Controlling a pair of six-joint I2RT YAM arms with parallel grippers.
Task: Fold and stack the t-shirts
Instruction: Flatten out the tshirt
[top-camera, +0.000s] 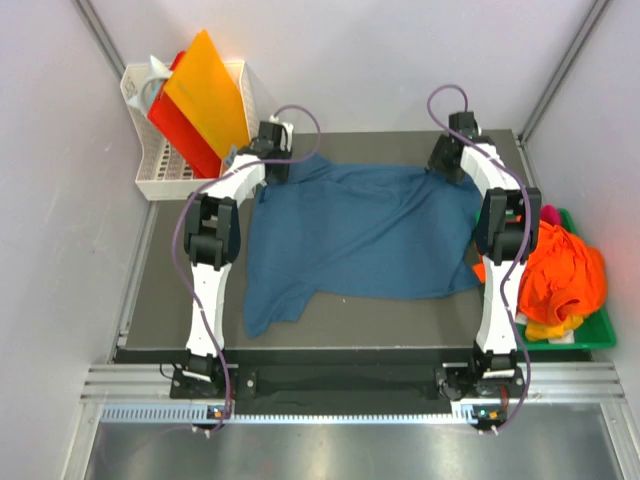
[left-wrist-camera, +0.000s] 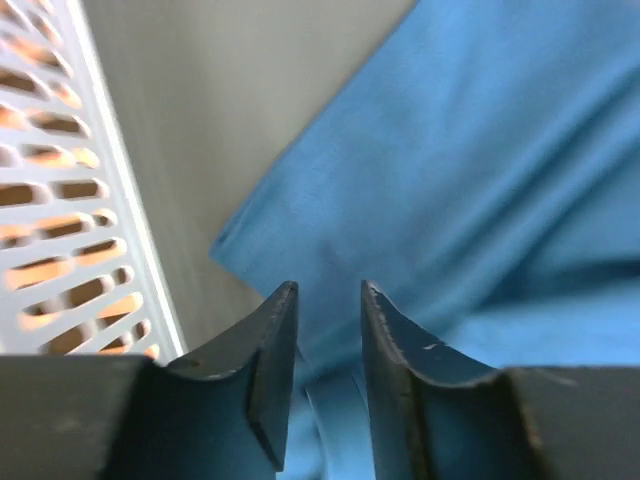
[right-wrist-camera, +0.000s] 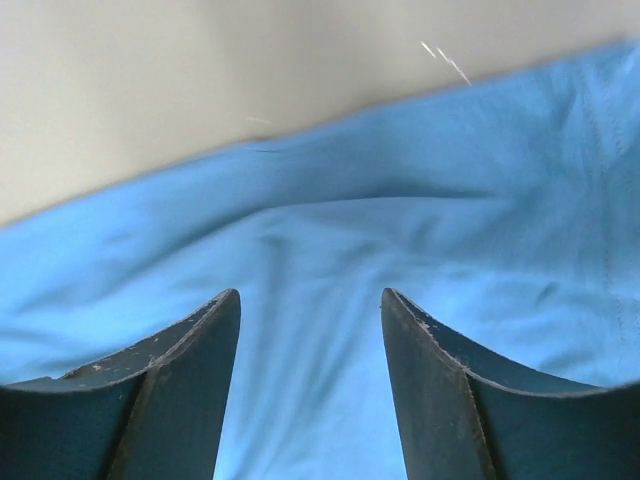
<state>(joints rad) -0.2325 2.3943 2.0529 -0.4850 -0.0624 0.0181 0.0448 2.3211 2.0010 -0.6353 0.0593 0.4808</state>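
Observation:
A dark teal-blue t-shirt (top-camera: 360, 230) lies spread and wrinkled on the dark table (top-camera: 400, 310). My left gripper (top-camera: 276, 166) is low over its far left corner. In the left wrist view the gripper (left-wrist-camera: 330, 290) has its jaws a narrow gap apart, with blue cloth (left-wrist-camera: 470, 170) and a hem fold showing between them. My right gripper (top-camera: 447, 160) is over the shirt's far right edge. In the right wrist view the gripper (right-wrist-camera: 310, 295) is part open above the cloth (right-wrist-camera: 330, 230), holding nothing. Orange (top-camera: 565, 270), magenta-pink (top-camera: 549, 213) and yellow (top-camera: 545, 328) shirts are heaped at the right.
The heap lies in a green tray (top-camera: 600, 340) off the table's right edge. A white slotted basket (top-camera: 160, 170) with orange and red sheets stands at the back left, close to my left gripper; it also shows in the left wrist view (left-wrist-camera: 70, 220). Walls enclose the sides.

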